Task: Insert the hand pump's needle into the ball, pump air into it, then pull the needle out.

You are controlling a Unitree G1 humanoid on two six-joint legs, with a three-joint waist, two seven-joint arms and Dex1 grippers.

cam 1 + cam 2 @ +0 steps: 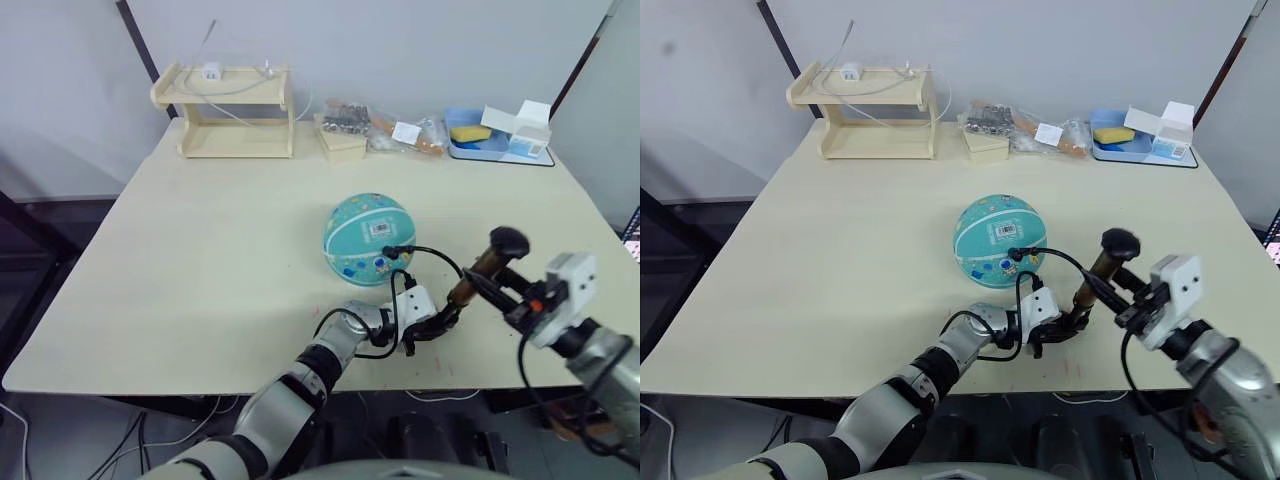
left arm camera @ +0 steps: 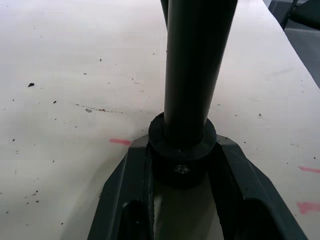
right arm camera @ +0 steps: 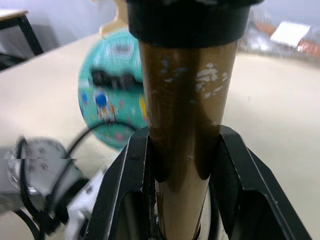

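A teal ball with cartoon prints and white label; brass-gold hand pump, black caps.

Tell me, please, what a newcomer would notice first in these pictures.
First the teal ball in the middle of the table, with the pump's black hose leading to it. Beside it, both grippers hold the brass hand pump: the left gripper at its base, the right gripper higher up.

ball mid-table, both end effectors gripping hand pump
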